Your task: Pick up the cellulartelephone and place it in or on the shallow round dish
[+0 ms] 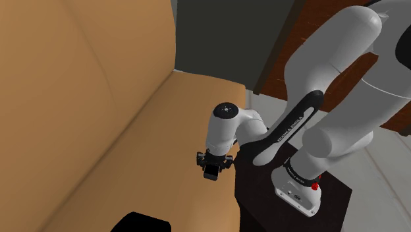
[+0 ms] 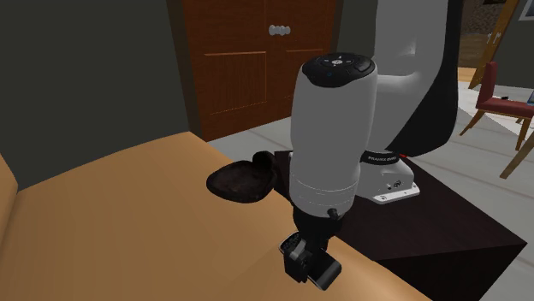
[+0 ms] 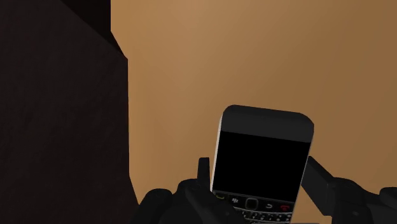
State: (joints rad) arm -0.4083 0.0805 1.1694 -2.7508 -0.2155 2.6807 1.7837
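A black cellular telephone (image 3: 264, 162) with a dark screen, silver edges and a small keypad sits between my gripper's (image 3: 261, 172) two black fingers, which press against its long sides. In the second exterior view the gripper (image 2: 308, 267) is low over the tan surface (image 2: 128, 231), and the phone (image 2: 326, 274) shows at its tip. The shallow round dish (image 2: 242, 181), dark brown, rests on the same surface beyond the gripper, near the stand's corner. From the shoulder view the gripper (image 1: 212, 173) points down at the tan surface close to the stand; the arm hides the dish there.
The dark stand (image 2: 445, 222) borders the tan surface right beside the gripper. A tall tan backrest (image 1: 72, 79) rises along the shoulder view's left. A wooden door (image 2: 248, 60) and a red chair (image 2: 501, 98) stand farther off. A black area (image 1: 135, 223) cuts the surface's near edge.
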